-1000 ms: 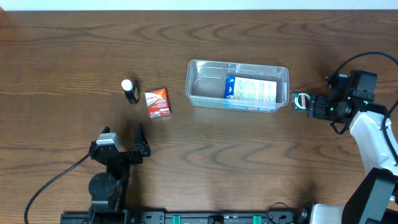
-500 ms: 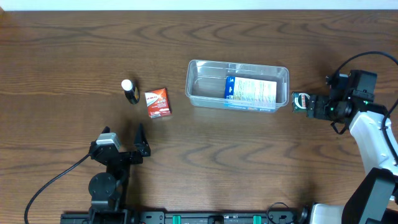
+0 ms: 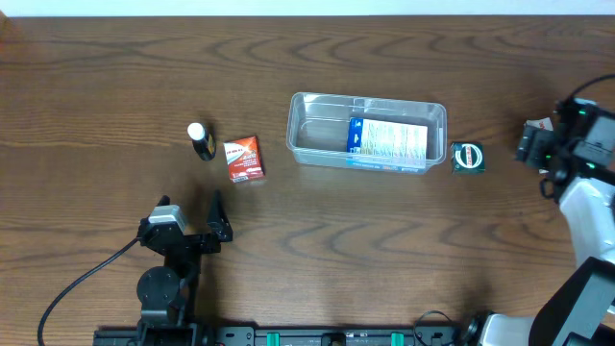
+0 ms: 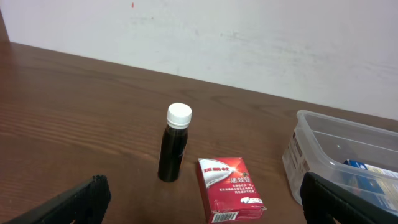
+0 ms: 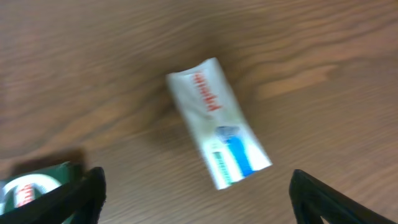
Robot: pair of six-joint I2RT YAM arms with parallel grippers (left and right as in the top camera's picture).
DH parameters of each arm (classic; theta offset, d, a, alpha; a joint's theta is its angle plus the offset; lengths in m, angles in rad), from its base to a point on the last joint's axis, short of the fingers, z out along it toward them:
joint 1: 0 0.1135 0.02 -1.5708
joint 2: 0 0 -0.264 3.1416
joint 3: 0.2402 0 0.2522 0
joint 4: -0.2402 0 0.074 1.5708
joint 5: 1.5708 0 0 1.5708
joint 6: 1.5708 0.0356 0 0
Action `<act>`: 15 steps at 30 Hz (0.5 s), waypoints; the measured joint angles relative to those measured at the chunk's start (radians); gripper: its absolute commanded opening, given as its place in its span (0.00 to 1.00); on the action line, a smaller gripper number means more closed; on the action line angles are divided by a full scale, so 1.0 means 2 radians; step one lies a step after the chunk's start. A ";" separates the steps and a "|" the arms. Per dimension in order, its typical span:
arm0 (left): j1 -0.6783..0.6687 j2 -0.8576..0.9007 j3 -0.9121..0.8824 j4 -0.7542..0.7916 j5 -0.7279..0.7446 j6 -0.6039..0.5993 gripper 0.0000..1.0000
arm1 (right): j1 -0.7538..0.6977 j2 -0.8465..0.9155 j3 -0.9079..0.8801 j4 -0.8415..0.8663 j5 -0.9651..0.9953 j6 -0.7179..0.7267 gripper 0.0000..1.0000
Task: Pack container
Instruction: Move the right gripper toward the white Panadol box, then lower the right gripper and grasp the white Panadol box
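Note:
The container is a clear tub at mid-table, with a blue and white box lying in its right half. Its left end shows in the left wrist view. A green square box rests on the table just right of it. My right gripper hovers open further right, over a small white packet with red and blue print; the green box sits by its left finger. My left gripper is open and empty, near a red carton and a dark bottle with a white cap.
The bottle and red carton stand left of the container. The left arm's base and cable sit at the table's front edge. A pale wall rises behind the table's far edge.
My right gripper has opened wider and drawn back to the right, away from the green box, which stays on the table beside the container. The left arm has not moved.

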 measured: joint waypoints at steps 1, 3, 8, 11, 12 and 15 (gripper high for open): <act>0.000 0.000 0.000 0.000 0.000 0.000 0.98 | -0.008 0.000 0.000 0.008 -0.008 -0.002 0.99; 0.000 0.000 0.000 0.000 0.000 0.000 0.98 | -0.027 0.002 0.000 0.028 -0.029 -0.004 0.99; 0.000 0.000 0.000 0.000 0.000 0.000 0.98 | -0.055 0.023 0.004 0.044 -0.051 -0.014 0.99; 0.000 0.000 0.000 0.000 0.000 0.000 0.98 | -0.061 0.058 0.027 0.004 -0.057 -0.029 0.99; 0.000 0.000 0.000 0.000 0.000 0.000 0.98 | -0.062 0.077 0.040 -0.014 -0.059 -0.035 0.99; 0.000 0.000 0.000 0.000 0.000 0.000 0.98 | -0.064 0.129 0.079 -0.067 -0.066 -0.052 0.99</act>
